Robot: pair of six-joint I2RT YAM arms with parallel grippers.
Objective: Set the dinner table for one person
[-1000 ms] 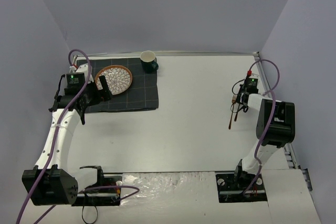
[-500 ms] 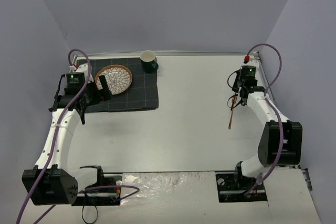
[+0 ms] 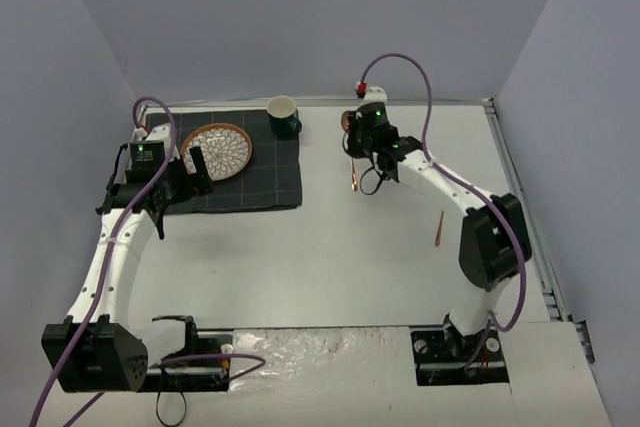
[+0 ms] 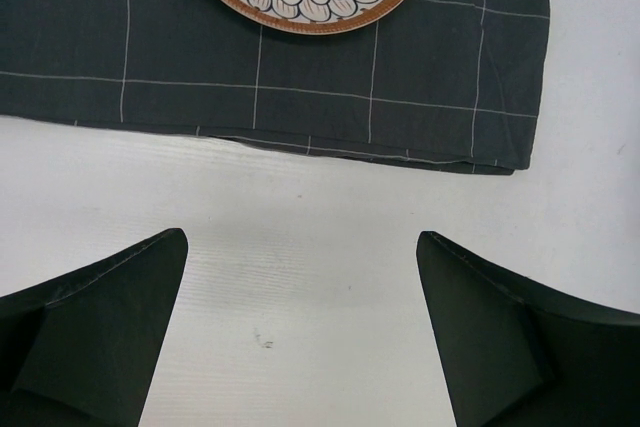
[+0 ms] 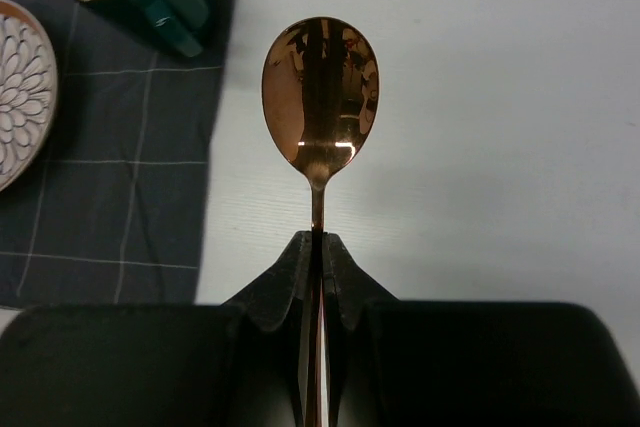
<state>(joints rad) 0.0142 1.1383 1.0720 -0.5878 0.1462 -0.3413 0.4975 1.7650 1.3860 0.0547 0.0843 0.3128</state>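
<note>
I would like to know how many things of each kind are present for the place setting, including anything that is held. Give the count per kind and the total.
Plate: 1
Mug: 1
Cloth mat: 1
Copper cutlery: 2, the spoon and a thin loose piece, kind unclear
Total: 5

The dinner table point(image 3: 380, 247) is a large white rectangular top, lying flat and level, and it fills the scene from left to right. Thin metal edges its far and right sides. Any edging on the left is hard to tell. The surface looks matte.
</note>
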